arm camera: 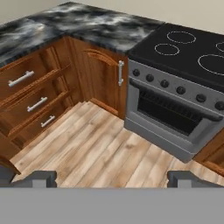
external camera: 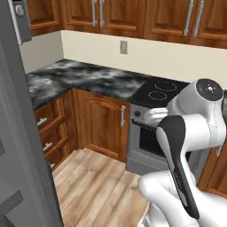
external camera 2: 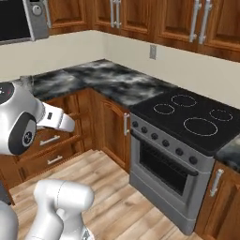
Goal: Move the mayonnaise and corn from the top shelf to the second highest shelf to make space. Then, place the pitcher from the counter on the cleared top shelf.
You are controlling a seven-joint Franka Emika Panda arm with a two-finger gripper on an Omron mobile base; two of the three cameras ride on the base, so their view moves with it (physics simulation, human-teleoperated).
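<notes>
The counter [external camera: 88,80] is a dark marbled slab with pale veins that runs around the corner over brown wooden drawers [arm camera: 30,100]; the grey pitcher stands on it at the left, partly hidden behind my arm. In the hand view my gripper [arm camera: 113,179] is open, its two dark fingertips [arm camera: 40,177] far apart with nothing between them. It hangs over the wooden floor and looks toward the counter [arm camera: 87,22] corner. The mayonnaise, the corn, the top shelf and the second highest shelf are out of view.
A black cooktop [external camera 2: 192,115] over a grey oven [arm camera: 170,113] stands right of the counter. A tall grey panel [external camera: 17,155] rises close at the left. Wooden wall cabinets [external camera: 119,15] and a microwave [external camera 2: 18,18] hang above. Wooden floor [arm camera: 96,148] lies open below.
</notes>
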